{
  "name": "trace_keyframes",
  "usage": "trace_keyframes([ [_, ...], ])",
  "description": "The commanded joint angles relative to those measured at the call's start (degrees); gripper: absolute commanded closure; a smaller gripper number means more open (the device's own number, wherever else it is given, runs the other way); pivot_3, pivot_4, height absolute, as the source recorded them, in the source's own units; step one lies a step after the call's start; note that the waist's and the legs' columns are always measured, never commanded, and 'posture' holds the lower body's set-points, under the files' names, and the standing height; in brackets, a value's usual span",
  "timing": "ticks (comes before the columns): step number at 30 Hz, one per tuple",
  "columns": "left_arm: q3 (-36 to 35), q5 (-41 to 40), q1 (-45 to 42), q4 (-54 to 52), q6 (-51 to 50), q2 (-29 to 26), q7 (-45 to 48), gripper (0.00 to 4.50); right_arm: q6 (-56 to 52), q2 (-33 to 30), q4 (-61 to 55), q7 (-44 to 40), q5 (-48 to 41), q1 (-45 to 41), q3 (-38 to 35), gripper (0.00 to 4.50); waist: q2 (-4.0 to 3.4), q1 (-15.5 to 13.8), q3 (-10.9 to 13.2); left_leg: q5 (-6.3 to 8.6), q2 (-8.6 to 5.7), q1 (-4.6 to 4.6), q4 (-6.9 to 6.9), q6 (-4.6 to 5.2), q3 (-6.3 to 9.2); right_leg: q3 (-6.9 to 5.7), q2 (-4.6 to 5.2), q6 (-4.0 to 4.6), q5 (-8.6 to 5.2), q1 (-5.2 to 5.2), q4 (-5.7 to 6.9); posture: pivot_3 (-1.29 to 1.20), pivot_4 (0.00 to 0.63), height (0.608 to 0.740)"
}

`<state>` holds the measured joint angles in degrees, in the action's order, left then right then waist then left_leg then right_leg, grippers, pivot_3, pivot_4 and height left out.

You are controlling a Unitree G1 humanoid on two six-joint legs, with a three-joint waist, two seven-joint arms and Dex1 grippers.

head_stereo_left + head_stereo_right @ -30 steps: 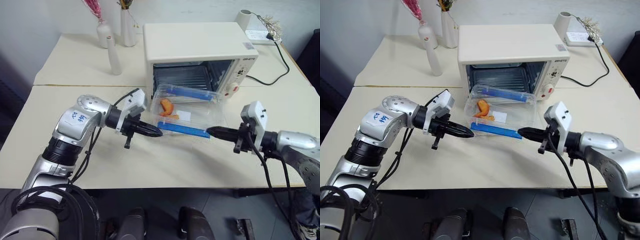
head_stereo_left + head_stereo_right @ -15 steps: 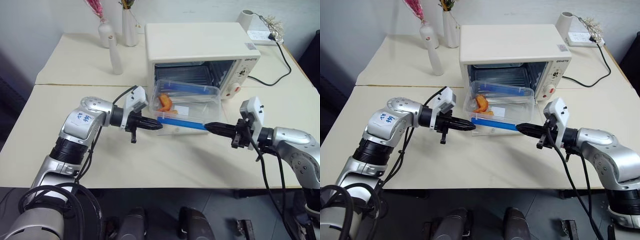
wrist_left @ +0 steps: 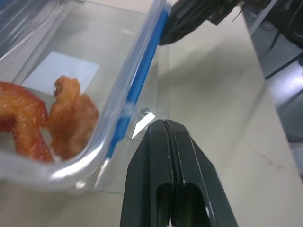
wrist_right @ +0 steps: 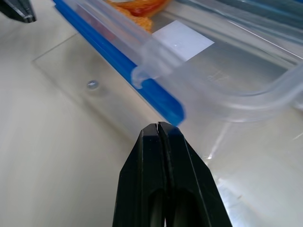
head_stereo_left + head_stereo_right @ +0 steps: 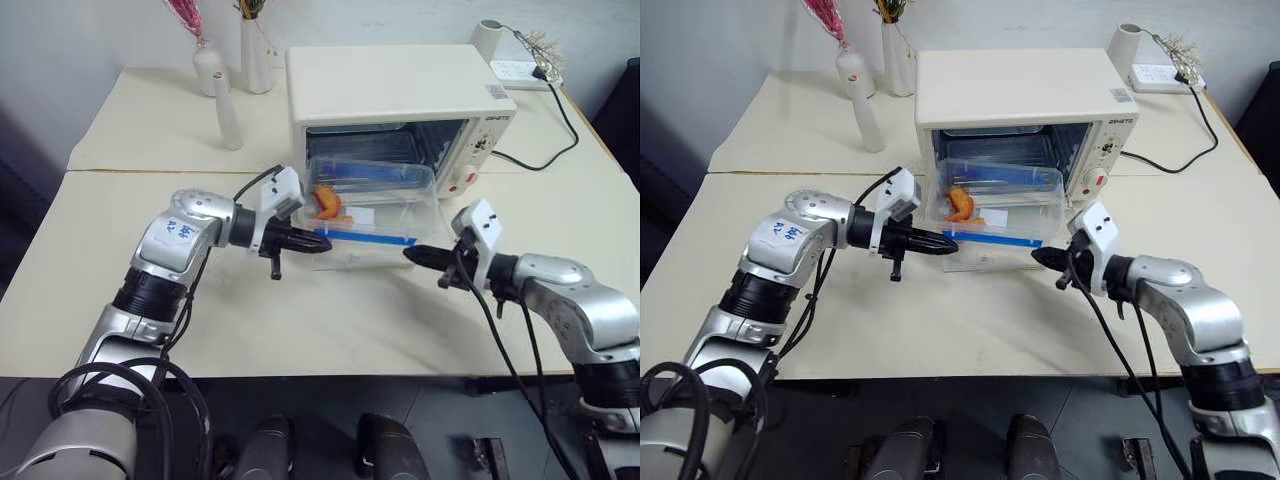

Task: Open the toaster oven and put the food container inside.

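Note:
The cream-white toaster oven (image 5: 400, 80) stands open, its glass door (image 4: 90, 90) folded down flat on the table. The clear food container (image 5: 375, 195), with a blue clip strip (image 5: 372, 238) on its near side and orange food (image 3: 57, 118) inside, rests on that door with its far end at the oven's mouth. My left gripper (image 5: 322, 243) is shut, its tip just off the container's near left corner. The right gripper (image 5: 410, 255) is shut too, and its tip (image 4: 157, 126) sits against the right end of the blue strip. Neither gripper holds anything.
White vases (image 5: 230, 110) stand at the back left of the table. A power strip (image 5: 520, 70) and a black cable (image 5: 560, 120) lie behind and to the right of the oven. Open tabletop stretches in front of the lowered door.
Both shut grippers have moved forward and closer together at the container's near corners. The container has slid across the lowered door toward the oven's opening.

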<state>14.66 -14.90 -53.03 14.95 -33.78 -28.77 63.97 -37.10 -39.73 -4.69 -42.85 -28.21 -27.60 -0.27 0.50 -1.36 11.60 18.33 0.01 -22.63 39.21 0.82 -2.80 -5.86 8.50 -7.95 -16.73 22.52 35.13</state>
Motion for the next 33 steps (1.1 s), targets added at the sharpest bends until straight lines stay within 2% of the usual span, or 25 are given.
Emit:
trace_keyframes([
  [1,-0.39,2.59,-4.17,5.01,4.0,2.51,-2.45,4.5,3.85,1.95,3.37,1.71,2.78,-4.07,-0.94,4.46,0.0,-0.05,0.0,0.0,0.0,-0.02,0.0,0.0,0.0,-0.01,0.0,0.0,0.0,0.01,-0.01,0.0,0.15,0.74],
  [12,-4.71,8.08,-12.98,22.66,14.67,10.75,-15.27,4.5,12.72,9.73,17.35,6.04,10.53,-14.27,-0.82,4.46,0.0,0.17,0.0,-0.02,-0.01,-0.15,0.01,-0.02,0.02,-0.04,0.0,-0.01,0.0,0.15,0.03,0.0,0.15,0.74],
  [21,-7.98,9.98,-13.89,25.36,16.1,12.05,-23.07,4.5,16.63,14.96,24.05,7.11,12.83,-18.8,-0.73,4.46,0.0,0.41,0.0,-0.04,-0.03,-0.31,0.02,-0.03,0.13,-0.15,0.02,-0.03,0.01,0.25,0.04,0.0,0.15,0.74],
  [27,-9.44,6.39,-8.79,14.43,9.96,9.97,-18.21,4.5,16.71,15.31,24.06,6.05,13.38,-19.23,-1.16,4.46,-0.01,1.58,0.0,-0.05,-0.03,-0.33,0.02,-0.06,0.17,-0.15,0.02,-0.03,0.01,0.28,0.12,0.0,0.15,0.74],
  [33,-12.26,-3.13,-1.09,-5.75,-4.73,1.7,-8.93,4.5,12.95,12.13,16.71,3.37,12.29,-15.4,-1.87,4.46,-0.02,2.54,0.01,-0.08,0.0,-0.33,-0.03,-0.1,0.25,-0.16,0.02,-0.02,0.01,0.38,0.27,0.0,0.15,0.74],
])
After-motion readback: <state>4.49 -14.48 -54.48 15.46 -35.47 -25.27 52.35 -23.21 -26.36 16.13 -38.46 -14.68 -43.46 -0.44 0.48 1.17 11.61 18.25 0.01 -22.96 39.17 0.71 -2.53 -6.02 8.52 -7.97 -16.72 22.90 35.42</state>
